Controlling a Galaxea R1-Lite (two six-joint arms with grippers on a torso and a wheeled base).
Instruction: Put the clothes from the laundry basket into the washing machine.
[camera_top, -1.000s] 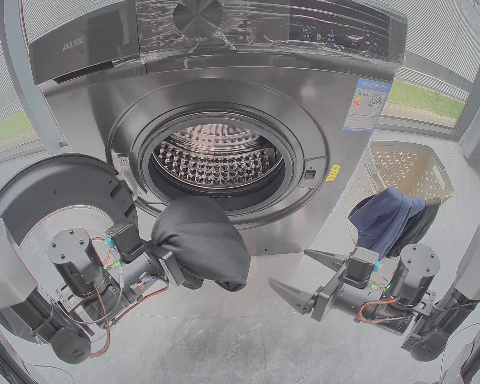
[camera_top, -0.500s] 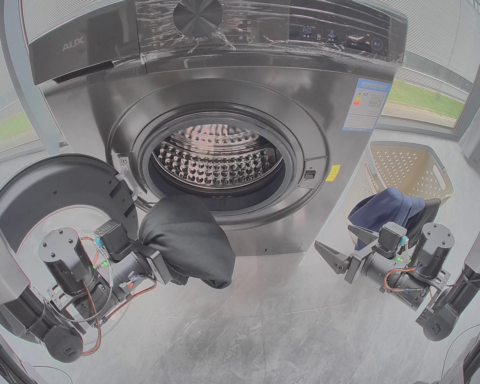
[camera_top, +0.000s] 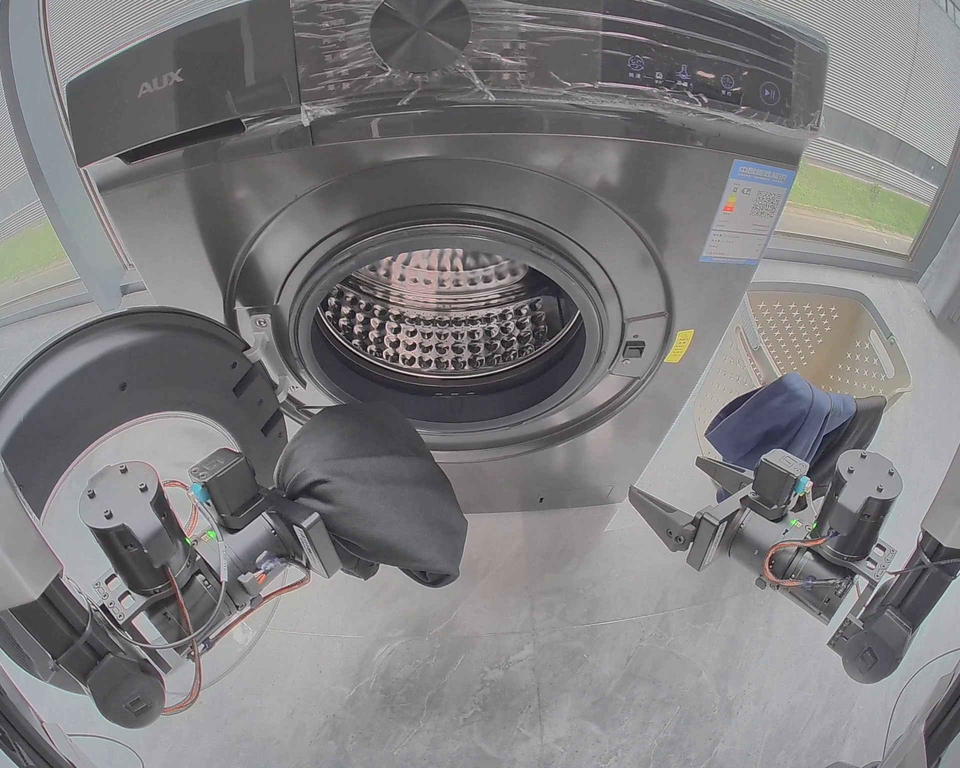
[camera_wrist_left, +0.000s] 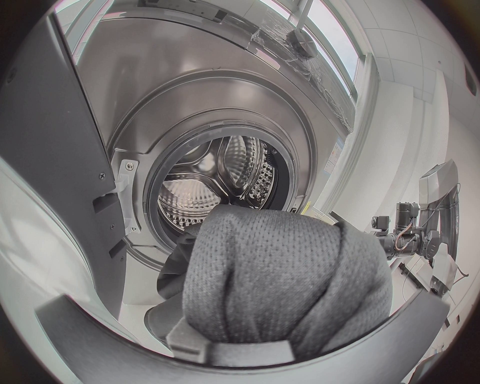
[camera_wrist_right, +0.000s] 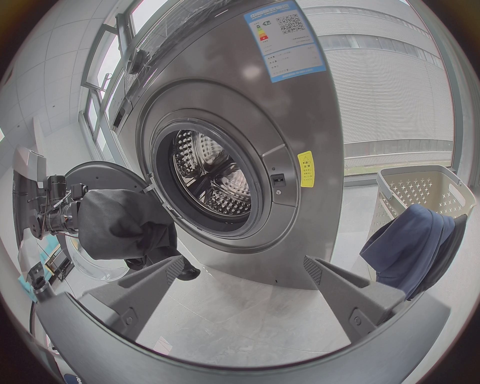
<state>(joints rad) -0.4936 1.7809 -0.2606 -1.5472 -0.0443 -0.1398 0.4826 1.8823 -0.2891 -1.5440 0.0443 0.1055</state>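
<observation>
Nearest, in front of the silver front-loading washing machine (camera_top: 450, 180) and low to the left of its porthole, the left gripper (camera_top: 345, 530) carries a bunched black knit garment (camera_top: 375, 480) in its grip. The cloth hangs clear of the floor, just below the porthole's lip. To the machine's right, the right gripper (camera_top: 665, 478) has its jaws spread and holds nothing. Beyond, the round grey door (camera_top: 120, 380) stands swung open at the machine's left, and the ribbed steel drum (camera_top: 450, 310) looks bare. At the machine's right flank, a beige perforated laundry basket (camera_top: 830, 330) has a navy blue garment (camera_top: 785, 415) draped over its rim. The loading step is in hand. Next, the left arm probably needs to lift and push through the porthole before letting go.
</observation>
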